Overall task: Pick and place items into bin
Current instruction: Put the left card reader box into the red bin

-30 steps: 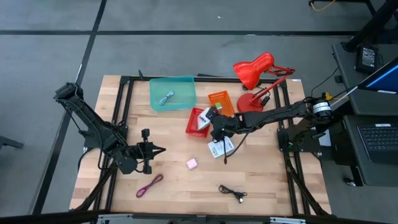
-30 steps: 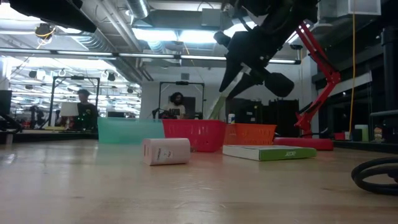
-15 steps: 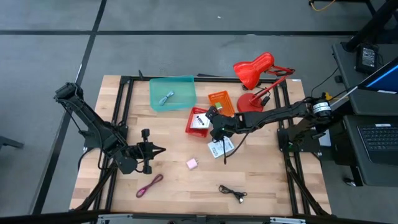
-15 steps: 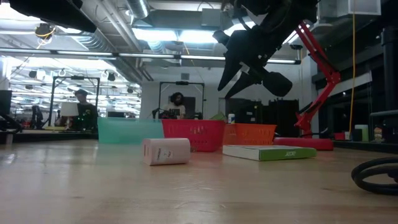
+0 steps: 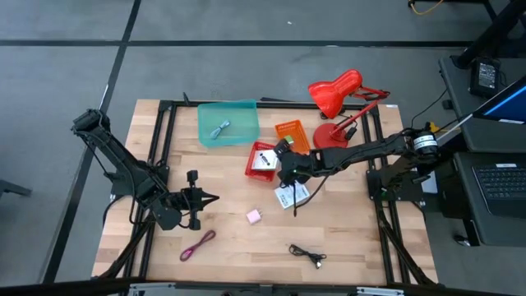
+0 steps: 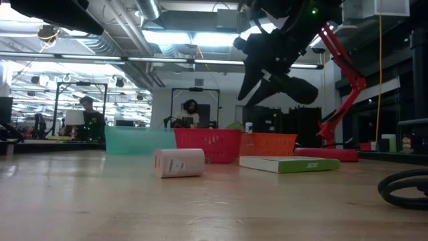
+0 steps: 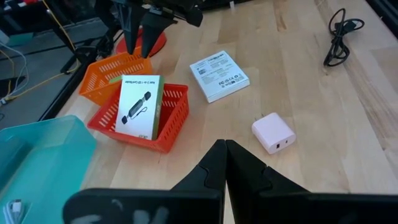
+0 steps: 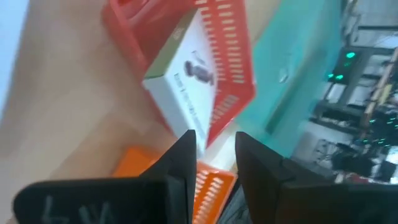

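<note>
My right gripper (image 5: 282, 161) hangs open above the red basket (image 5: 256, 168), its fingers (image 8: 186, 149) apart with nothing between them. A white printed packet (image 7: 138, 106) stands tilted inside that basket, leaning on its wall. A second white packet (image 5: 292, 195) lies flat on the table beside it. The pink cube (image 5: 254, 216), the maroon cable (image 5: 197, 244) and the black cable (image 5: 306, 254) lie nearer the front edge. A blue-grey cable (image 5: 219, 129) rests in the teal bin (image 5: 238, 111). My left gripper (image 7: 224, 146) waits shut at the table's left, touching nothing.
An orange basket (image 5: 290, 134) stands just behind the red one. The red desk lamp (image 5: 337, 94) with its round base (image 5: 331, 136) is at the far right, close to my right arm. People stand in the room beyond the table.
The white packet that hung below my right gripper's fingers has dropped into the red basket and now leans there. My right gripper has stayed above the basket and rolled a little about its own axis.
</note>
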Controlling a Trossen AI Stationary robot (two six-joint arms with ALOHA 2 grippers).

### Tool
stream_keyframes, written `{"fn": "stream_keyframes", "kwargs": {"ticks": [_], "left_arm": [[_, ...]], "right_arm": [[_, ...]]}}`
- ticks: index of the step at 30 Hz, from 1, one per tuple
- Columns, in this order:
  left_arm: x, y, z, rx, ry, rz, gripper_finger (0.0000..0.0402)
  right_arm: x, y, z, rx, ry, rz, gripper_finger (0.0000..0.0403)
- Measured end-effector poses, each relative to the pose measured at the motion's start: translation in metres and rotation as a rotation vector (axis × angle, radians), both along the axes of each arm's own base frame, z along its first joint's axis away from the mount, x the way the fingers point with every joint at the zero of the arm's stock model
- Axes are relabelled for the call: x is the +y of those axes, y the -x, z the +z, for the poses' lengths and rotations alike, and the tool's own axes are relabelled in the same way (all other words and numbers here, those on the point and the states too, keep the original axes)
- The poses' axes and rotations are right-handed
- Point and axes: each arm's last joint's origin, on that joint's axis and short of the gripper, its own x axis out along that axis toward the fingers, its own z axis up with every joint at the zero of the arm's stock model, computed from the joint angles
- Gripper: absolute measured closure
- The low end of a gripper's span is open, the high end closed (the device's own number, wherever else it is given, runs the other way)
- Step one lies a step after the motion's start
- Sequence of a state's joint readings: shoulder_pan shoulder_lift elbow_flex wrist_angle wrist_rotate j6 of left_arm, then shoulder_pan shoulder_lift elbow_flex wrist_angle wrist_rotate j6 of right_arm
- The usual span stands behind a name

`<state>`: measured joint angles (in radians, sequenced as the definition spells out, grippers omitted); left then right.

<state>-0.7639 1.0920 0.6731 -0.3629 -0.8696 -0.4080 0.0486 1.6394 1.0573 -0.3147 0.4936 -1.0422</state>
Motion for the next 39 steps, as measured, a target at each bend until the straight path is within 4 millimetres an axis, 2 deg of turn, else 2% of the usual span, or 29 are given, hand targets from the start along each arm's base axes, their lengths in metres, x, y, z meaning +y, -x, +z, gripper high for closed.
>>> {"fn": "stream_keyframes", "kwargs": {"ticks": [6, 15, 33, 39], "left_arm": [[0.0, 0.0, 0.0, 0.002, -0.007, -0.004, 0.04], [0.0, 0.0, 0.0, 0.002, -0.001, -0.004, 0.04], [0.0, 0.0, 0.0, 0.003, -0.001, -0.004, 0.04], [0.0, 0.0, 0.0, 0.003, -0.001, -0.003, 0.04]], "right_arm": [[0.0, 0.0, -0.007, 0.005, -0.049, -0.064, 0.0311], [0.001, -0.011, -0.029, 0.038, -0.053, -0.033, 0.0311], [-0.013, -0.014, -0.031, 0.021, -0.066, -0.062, 0.0311], [-0.013, -0.014, -0.031, 0.054, -0.03, -0.007, 0.0311]]}}
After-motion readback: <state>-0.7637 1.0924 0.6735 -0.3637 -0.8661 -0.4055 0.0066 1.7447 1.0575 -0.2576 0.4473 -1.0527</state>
